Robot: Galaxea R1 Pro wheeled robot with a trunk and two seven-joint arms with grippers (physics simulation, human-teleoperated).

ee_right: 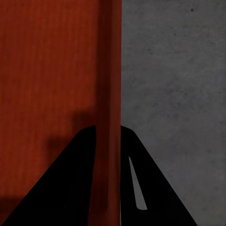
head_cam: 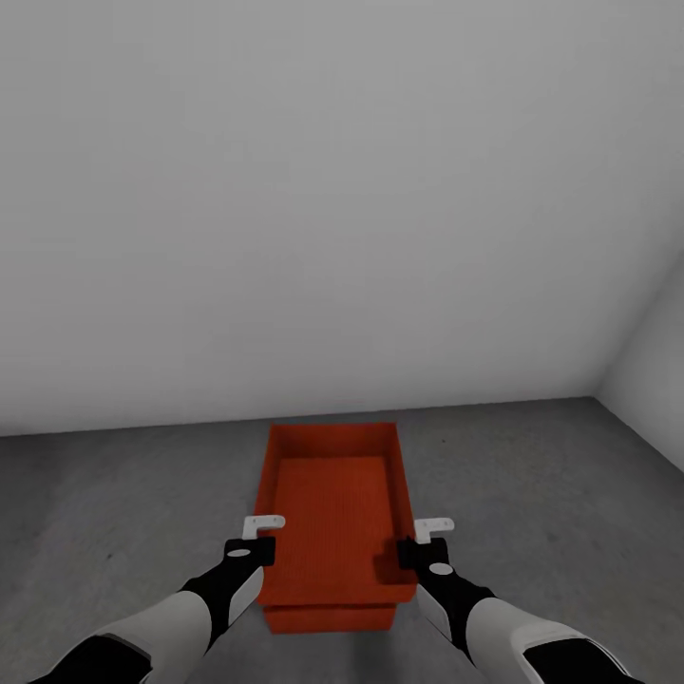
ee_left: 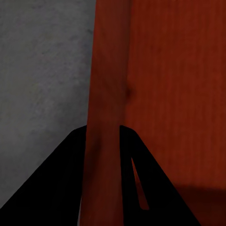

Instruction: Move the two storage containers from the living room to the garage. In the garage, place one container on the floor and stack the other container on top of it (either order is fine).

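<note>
- The stacking step is in hand: in the head view the upper storage container (head_cam: 334,518) sits over the lower storage container (head_cam: 328,617), of which just a strip of near wall peeks out beneath the near rim.
- The lower bin is on the garage floor (head_cam: 551,494), close to the pale grey wall (head_cam: 342,190), with a corner of the room off to the right.
- The left pincer (head_cam: 262,534) straddles the upper bin's left long wall; in the left wrist view that wall (ee_left: 107,94) runs between the dark fingers (ee_left: 52,188), so it is clenched on the rim.
- The right pincer (head_cam: 429,537) does the same on the opposite wall, the rim (ee_right: 109,94) passing between its fingers (ee_right: 155,188); it too is grasping the bin.
- Whether the upper bin is fully seated or only hovering just above the lower one, I cannot tell.
- As I judge it, the next move calls for settling the bin squarely, releasing both sides together, then drawing the arms straight up so the thin walls are not dragged.
- Materials: the bins are orange-red plastic, lidless, rectangular, with thin walls tapering inward and a faintly ribbed base.
- The floor is dark grey, mottled, rough concrete; the wall is plain and matte.
</note>
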